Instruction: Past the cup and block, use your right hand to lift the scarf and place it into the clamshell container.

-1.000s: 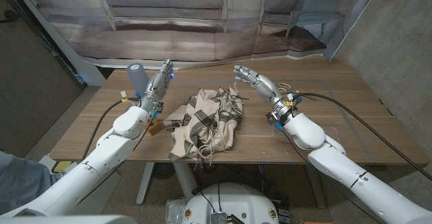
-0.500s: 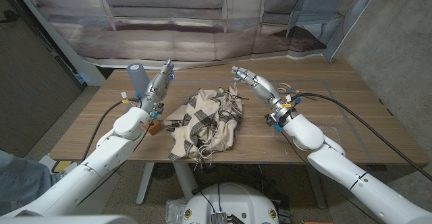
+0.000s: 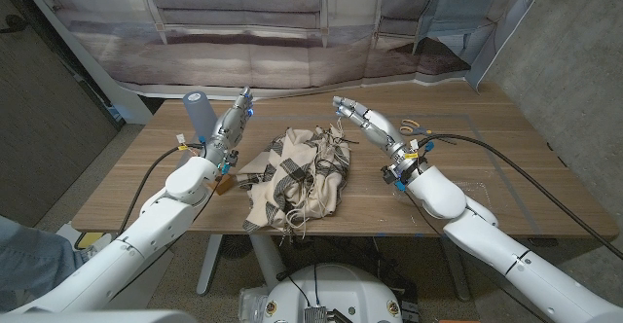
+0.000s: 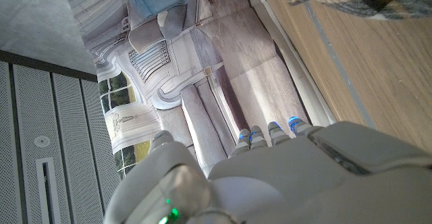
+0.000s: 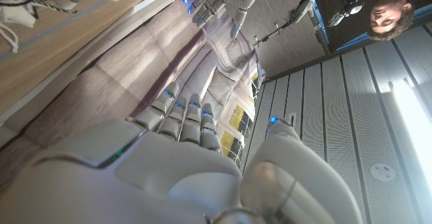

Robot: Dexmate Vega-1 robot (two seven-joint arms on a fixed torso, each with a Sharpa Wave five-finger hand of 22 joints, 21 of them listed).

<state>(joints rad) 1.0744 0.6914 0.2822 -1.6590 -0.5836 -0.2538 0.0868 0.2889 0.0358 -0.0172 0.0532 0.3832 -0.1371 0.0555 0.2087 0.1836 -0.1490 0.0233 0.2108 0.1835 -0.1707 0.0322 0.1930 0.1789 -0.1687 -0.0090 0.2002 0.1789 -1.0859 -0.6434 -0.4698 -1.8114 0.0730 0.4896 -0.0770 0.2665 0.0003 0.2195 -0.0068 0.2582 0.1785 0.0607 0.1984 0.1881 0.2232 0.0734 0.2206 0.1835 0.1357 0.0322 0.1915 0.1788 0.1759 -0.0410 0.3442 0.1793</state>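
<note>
Centrally on the wooden table (image 3: 506,182) lay the scarf (image 3: 297,172), a crumpled plaid heap with fringe trailing over the near edge. We recorded the right hand (image 3: 362,119) just beside the heap's far right corner, raised off the wood, fingers extended and close together, holding nothing; the right wrist view confirmed the extended fingers (image 5: 181,113). The left hand (image 3: 231,124) stood to the scarf's left, near a grey cup (image 3: 198,114), its fingers straight and nothing in them. A small brown block (image 3: 224,182) sat beside the left forearm, close to the cloth's left edge. We could not identify a clamshell container.

We judged the scarf light, soft and limp: it would sag, stretch out and drag when raised, and its fringe might snag on the table edge. A raised fold near the top right of the heap, nearest the right hand, looked the best place to pinch, gathering several layers so that the cloth came up as one bundle.
</note>
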